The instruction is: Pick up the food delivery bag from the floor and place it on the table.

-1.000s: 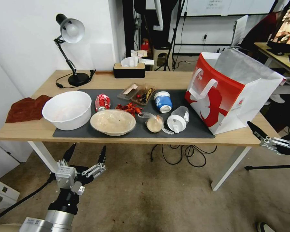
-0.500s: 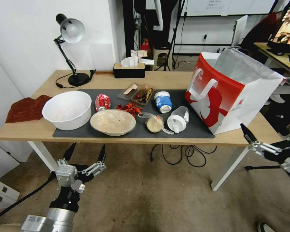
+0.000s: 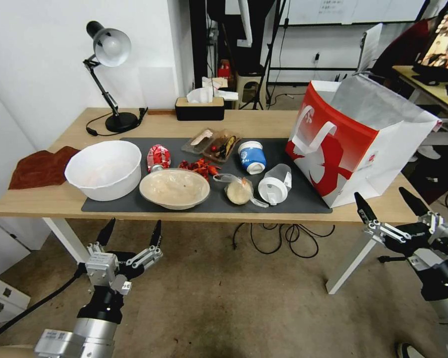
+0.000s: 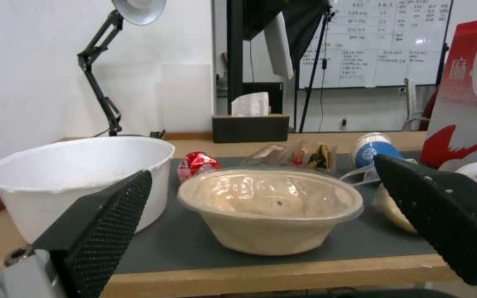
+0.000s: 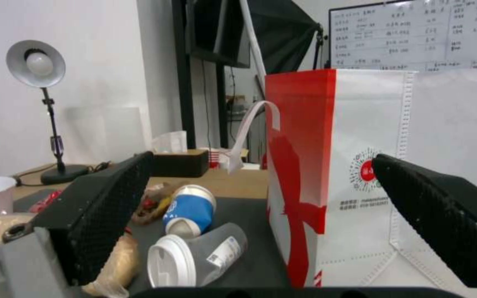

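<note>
Food delivery bag (image 3: 356, 144) stood upright on the right end of the bench (image 3: 40, 199), one lower corner on the dark grey mat (image 3: 303, 196), the rest on bare wood. Mouth open, silver foil lining visible; contents could not be made out. Flat white strap handle (image 3: 313, 134) hung down the red face. In the right wrist view the bag (image 5: 360, 174) was cut off at the frame edge, its small round red logo partly behind a tool finger.

On the mat beside the bag: clear lidded cup (image 3: 276, 183) lying on its side, apparently empty; blue-and-white cup (image 3: 251, 156) also tipped over; small clear plastic bag (image 3: 239, 190) holding beige food. Beige bowl (image 3: 174, 188) under a clear lid, contents indistinct. Large white bowl (image 3: 103, 169), inside looked bare. Clear tray (image 3: 219, 145) with dark food scraps, not identifiable.

Right tool (image 3: 392, 205) hung off the bench's front edge, below the bag, fingers spread wide, holding nothing. Left tool (image 3: 132, 231) hung low in front of the bench under the white bowl, fingers likewise wide apart and empty.
</note>
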